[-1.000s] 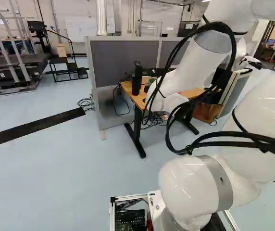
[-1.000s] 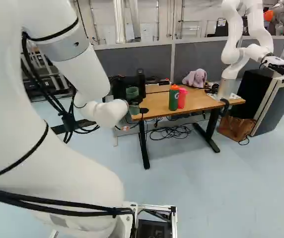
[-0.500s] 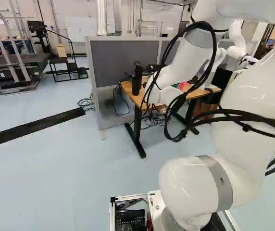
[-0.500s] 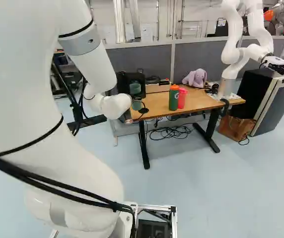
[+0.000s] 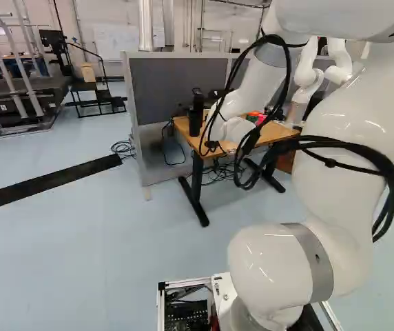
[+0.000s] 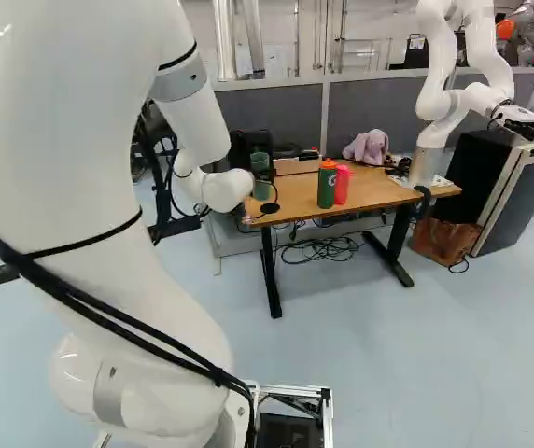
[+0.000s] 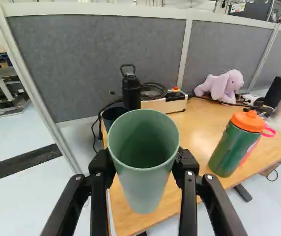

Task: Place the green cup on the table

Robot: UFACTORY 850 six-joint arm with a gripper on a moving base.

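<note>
In the right base view my gripper (image 6: 264,176) is at the table's left end, its fingers partly hidden by the cup and wrist. The green cup (image 6: 260,162) is upright there, overlapping the table (image 6: 377,192). From the wrist, my gripper (image 7: 146,158) is shut on the pale green cup (image 7: 144,184), one finger on each side, with its open mouth facing up towards the camera. The wooden tabletop (image 7: 199,123) shows behind and beside the cup. Its base hides the surface below, so I cannot tell how high it hangs.
A black bottle (image 7: 131,91) and dark cup (image 7: 112,115) stand beyond the held cup. A green bottle with orange lid (image 7: 235,143) and pink bottle (image 6: 342,185) stand beside it. A plush toy (image 7: 221,86), grey partition (image 7: 96,59) and another robot (image 6: 430,140) are farther back.
My arm has reached farther forward, and in the right base view its wrist has shifted right over the table's left end. The green cup has travelled with it. The base has stayed put.
</note>
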